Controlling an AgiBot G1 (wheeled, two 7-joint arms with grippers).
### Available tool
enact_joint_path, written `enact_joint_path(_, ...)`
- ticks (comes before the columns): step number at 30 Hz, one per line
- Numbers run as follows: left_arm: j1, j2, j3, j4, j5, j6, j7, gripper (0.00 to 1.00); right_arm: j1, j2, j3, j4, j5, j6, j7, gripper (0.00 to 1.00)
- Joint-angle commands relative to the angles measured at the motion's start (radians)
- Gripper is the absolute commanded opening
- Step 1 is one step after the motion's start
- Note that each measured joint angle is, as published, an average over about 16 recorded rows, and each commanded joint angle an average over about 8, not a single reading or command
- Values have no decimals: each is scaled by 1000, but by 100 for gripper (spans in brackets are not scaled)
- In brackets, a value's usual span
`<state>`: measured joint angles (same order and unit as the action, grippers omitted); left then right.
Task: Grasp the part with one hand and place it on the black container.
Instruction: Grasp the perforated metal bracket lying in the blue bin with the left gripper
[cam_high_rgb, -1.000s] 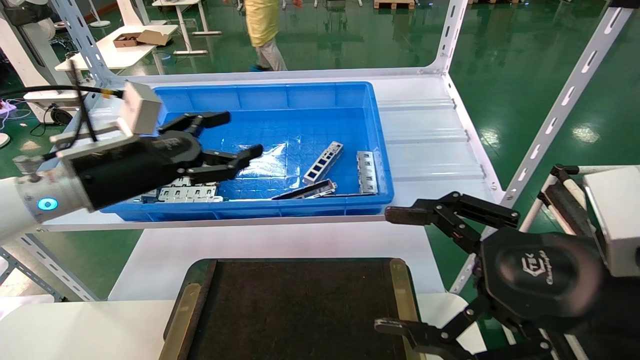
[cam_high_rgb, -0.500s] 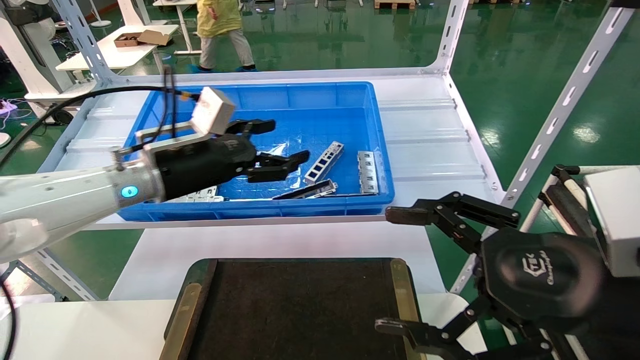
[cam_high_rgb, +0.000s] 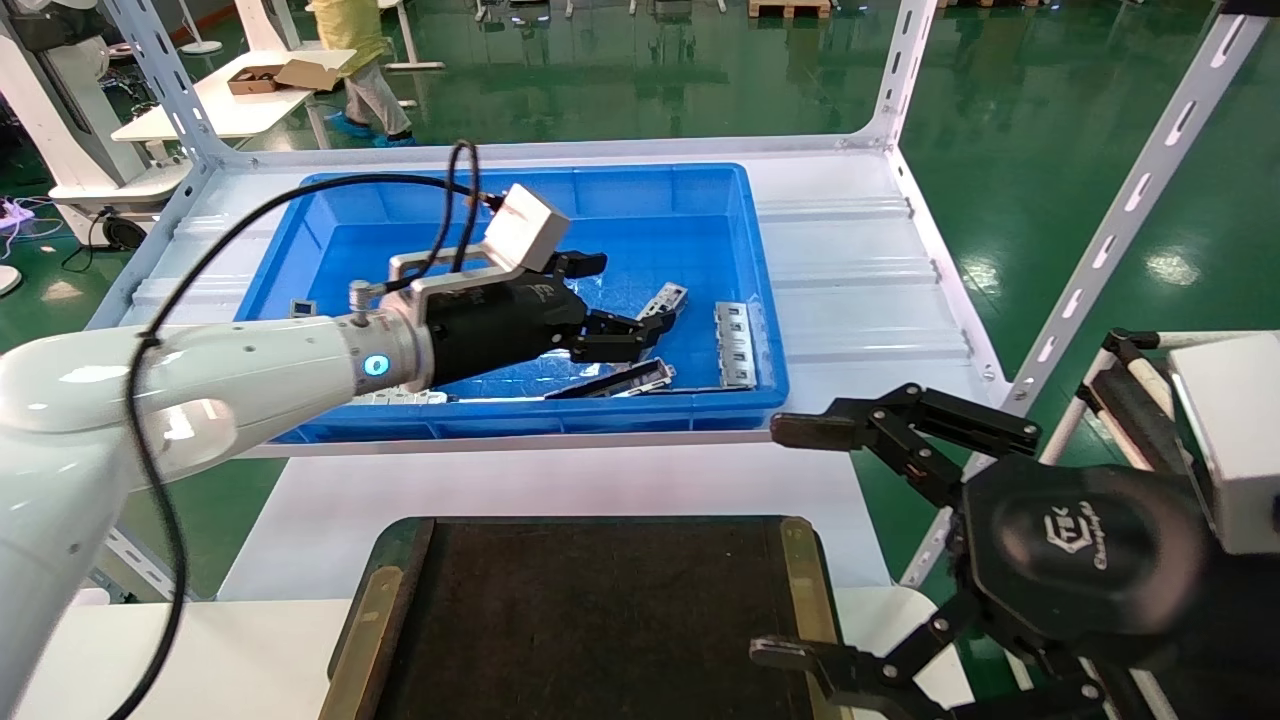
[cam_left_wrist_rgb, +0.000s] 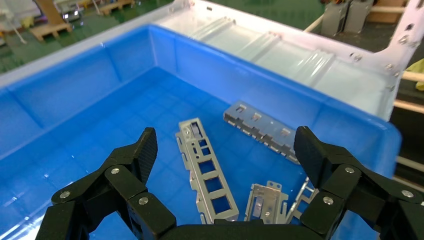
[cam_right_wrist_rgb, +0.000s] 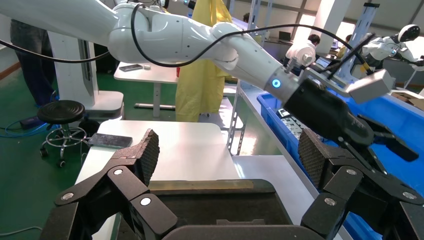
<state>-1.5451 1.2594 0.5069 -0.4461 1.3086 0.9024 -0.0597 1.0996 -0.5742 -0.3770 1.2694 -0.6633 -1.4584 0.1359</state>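
Observation:
The part (cam_left_wrist_rgb: 207, 175), a slim silver strip with a row of rectangular cutouts, lies flat on the floor of the blue bin (cam_high_rgb: 500, 425). In the head view only its far end (cam_high_rgb: 670, 297) shows past my left fingers. My left gripper (cam_high_rgb: 625, 295) is open and hovers just above the part, which lies between its fingers in the left wrist view (cam_left_wrist_rgb: 226, 145), not touched. The black container (cam_high_rgb: 600, 610) lies in front of the bin, with nothing on it. My right gripper (cam_high_rgb: 780, 542) is open and empty beside the container's right edge; the right wrist view (cam_right_wrist_rgb: 230, 150) shows it too.
Other metal pieces lie in the bin: a wider bracket (cam_high_rgb: 735, 345), a dark strip seen edge-on (cam_high_rgb: 615, 380) and brackets at the front left (cam_high_rgb: 395, 397). The bin stands on a white shelf (cam_high_rgb: 860, 280) with slanted posts (cam_high_rgb: 1120, 220). A person walks in the background.
My left arm has swung to the right across the bin, and its open gripper now hangs over the part. My right arm has not moved.

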Motion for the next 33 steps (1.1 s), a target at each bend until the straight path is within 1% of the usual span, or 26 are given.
enact_joint_path(1, -15, 21, 7, 34, 12, -12, 3, 100, 0, 0, 0, 0, 0, 0, 0, 100)
enact_joint_path(8, -52, 72, 22, 141, 30, -49, 17, 100, 0, 0, 0, 0, 0, 0, 0, 100)
enact_joint_path(9, -56, 76, 24, 153, 32, -53, 19, 100, 0, 0, 0, 0, 0, 0, 0, 98)
enact_joint_path(10, -60, 81, 27, 163, 33, -57, 21, 100, 0, 0, 0, 0, 0, 0, 0, 90)
enact_joint_path(11, -62, 84, 30, 172, 33, -61, 24, 97, 0, 0, 0, 0, 0, 0, 0, 77)
enact_joint_path(12, -64, 87, 33, 180, 33, -64, 25, 90, 0, 0, 0, 0, 0, 0, 0, 65)
enact_joint_path(13, -66, 89, 36, 186, 33, -67, 26, 80, 0, 0, 0, 0, 0, 0, 0, 52)
enact_joint_path(16, -68, 94, 46, 199, 30, -78, 27, 42, 0, 0, 0, 0, 0, 0, 0, 15)
enact_joint_path(17, -68, 96, 49, 202, 28, -82, 25, 30, 0, 0, 0, 0, 0, 0, 0, 5)
enact_joint_path(18, -68, 96, 53, 204, 26, -85, 24, 17, 0, 0, 0, 0, 0, 0, 0, 0)
enact_joint_path(19, -68, 97, 57, 205, 24, -89, 21, 8, 0, 0, 0, 0, 0, 0, 0, 0)
enact_joint_path(20, -68, 98, 61, 206, 22, -92, 18, 3, 0, 0, 0, 0, 0, 0, 0, 0)
enact_joint_path(21, -68, 99, 66, 207, 20, -95, 14, 0, 0, 0, 0, 0, 0, 0, 0, 0)
enact_joint_path(33, -55, 101, 137, 185, 1, -131, -20, 0, 0, 0, 0, 0, 0, 0, 0, 0)
